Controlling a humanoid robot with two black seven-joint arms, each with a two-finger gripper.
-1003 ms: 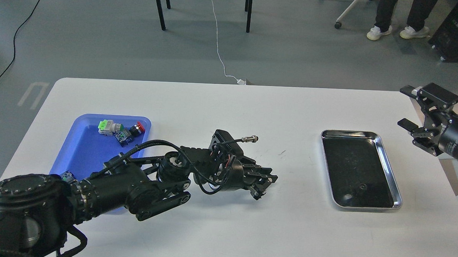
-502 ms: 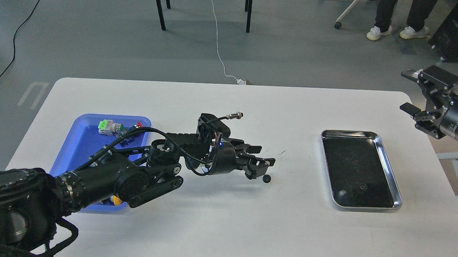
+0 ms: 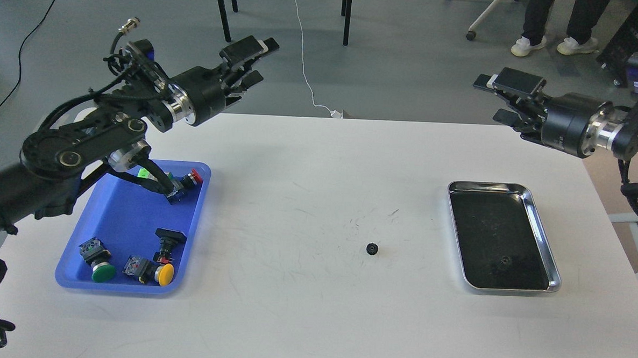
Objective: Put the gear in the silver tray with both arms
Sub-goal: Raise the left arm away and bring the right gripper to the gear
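Note:
A small black gear [image 3: 372,249] lies flat on the white table [image 3: 313,308], left of the silver tray [image 3: 543,237]. Another small black gear [image 3: 504,260] lies on the tray's dark floor near its front. My left gripper [image 3: 251,60] is raised high above the table's back left, open and empty. My right gripper [image 3: 497,98] is raised above the table's back right, open and empty. Both are far from the gear on the table.
A blue plastic tray [image 3: 115,213] at the left holds several push buttons and switches with green, yellow and red caps. Beyond the table are chair legs, floor cables and a person's feet.
My left gripper let the gear go on the table and swung up and back to the left. My right gripper rose and moved leftward above the back right corner.

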